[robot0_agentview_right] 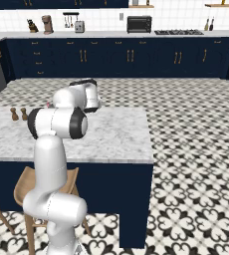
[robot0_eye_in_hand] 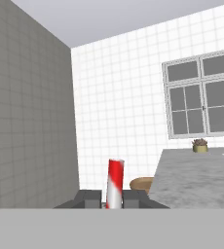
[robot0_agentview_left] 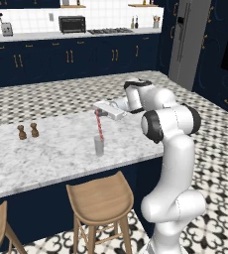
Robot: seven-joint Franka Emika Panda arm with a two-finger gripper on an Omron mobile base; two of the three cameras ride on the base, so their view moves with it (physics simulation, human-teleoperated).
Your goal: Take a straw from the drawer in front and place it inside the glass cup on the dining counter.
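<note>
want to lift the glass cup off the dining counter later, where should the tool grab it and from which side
Probably grip the glass cup across its round side wall, near mid-height, coming in level from the stool side of the dining counter. It stands upright, and the straw, held upright in the tool, blocks a top approach.

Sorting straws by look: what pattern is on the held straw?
Red and white stripes on the straw, clearest in the hand view, between the gripper fingers.

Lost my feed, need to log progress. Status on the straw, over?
Gripper shut on the straw. Straw upright, lower end at the glass cup on the dining counter. Two shakers well clear to the side.
</note>
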